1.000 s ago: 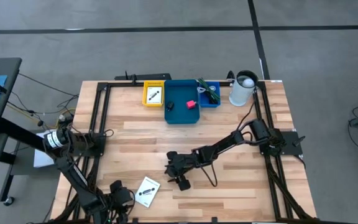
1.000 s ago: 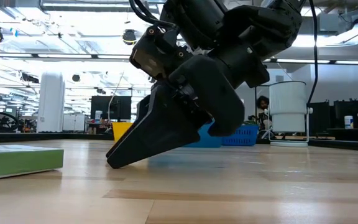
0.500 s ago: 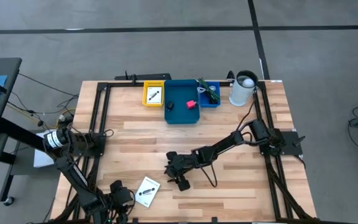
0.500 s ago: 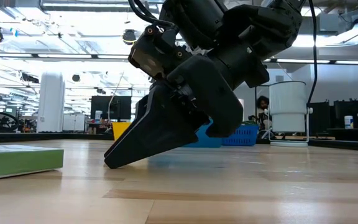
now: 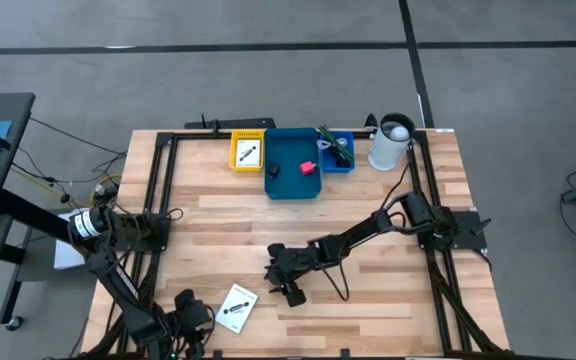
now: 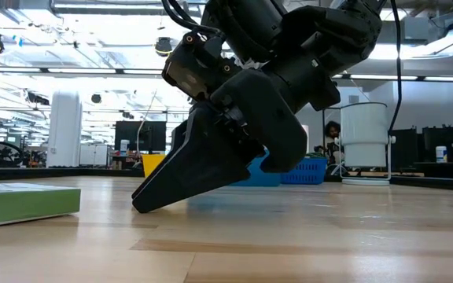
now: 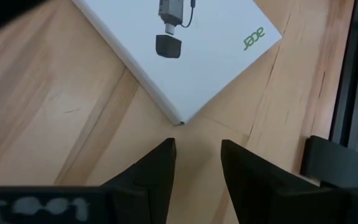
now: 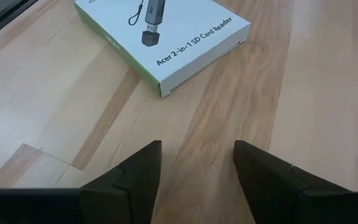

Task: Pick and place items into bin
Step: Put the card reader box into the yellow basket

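While almost nothing has shifted over the last second (in the low view the right gripper (image 6: 144, 203) has only eased a touch lower toward the tabletop), the task is stalled just short of a grasp: its fingers stand apart and empty, pointed at the white card-reader box (image 8: 161, 36) lying flat near the table's front edge, not touching it. The left gripper (image 7: 197, 163) waits at the front-left corner, just beside the same box, its fingers parted and holding nothing. By count: one box is still out on the table; the central blue bin (image 5: 294, 164) holds one pink-red block (image 5: 308, 167) and one small black piece (image 5: 273, 170); a yellow bin (image 5: 247, 152) holds one white card; a smaller blue bin (image 5: 336, 151) holds the green stringy piece.
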{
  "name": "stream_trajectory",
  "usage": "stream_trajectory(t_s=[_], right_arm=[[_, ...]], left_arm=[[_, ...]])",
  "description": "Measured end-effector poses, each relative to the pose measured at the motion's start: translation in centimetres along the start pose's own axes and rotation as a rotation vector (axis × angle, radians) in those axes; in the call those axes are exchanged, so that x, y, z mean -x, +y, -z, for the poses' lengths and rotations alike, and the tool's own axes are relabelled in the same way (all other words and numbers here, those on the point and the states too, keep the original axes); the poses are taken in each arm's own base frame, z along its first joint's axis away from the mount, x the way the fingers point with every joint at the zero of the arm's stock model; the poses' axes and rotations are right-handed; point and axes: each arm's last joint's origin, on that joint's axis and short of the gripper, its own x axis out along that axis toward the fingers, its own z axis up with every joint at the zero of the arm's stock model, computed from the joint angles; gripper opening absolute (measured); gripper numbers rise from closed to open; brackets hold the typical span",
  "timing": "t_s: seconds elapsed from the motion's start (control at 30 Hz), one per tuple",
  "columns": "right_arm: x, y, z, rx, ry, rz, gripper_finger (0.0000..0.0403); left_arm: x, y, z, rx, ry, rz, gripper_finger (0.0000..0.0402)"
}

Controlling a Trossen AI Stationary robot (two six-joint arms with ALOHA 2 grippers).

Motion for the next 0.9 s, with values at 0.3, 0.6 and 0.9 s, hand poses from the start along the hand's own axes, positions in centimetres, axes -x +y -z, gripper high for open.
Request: stream_trajectory(t_s=[0.3,0.6,0.9], right_arm=[[0.0,0.0,0.0,0.000,-0.003,0.000,0.0197],[-0.1,0.1,-0.2,0.018,-0.039,0.002,0.0198],[-0.1,0.4,-0.4,0.028,-0.053,0.001,0.0199]], left_arm=[[-0.2,0.4,-0.5,-0.043,0.002,-0.045,0.0130],[-0.5,0.4,-1.2,-0.123,-0.037,-0.059,0.0130],[-0.8,0.5,-1.4,-0.194,-0.088,-0.066,0.0136]])
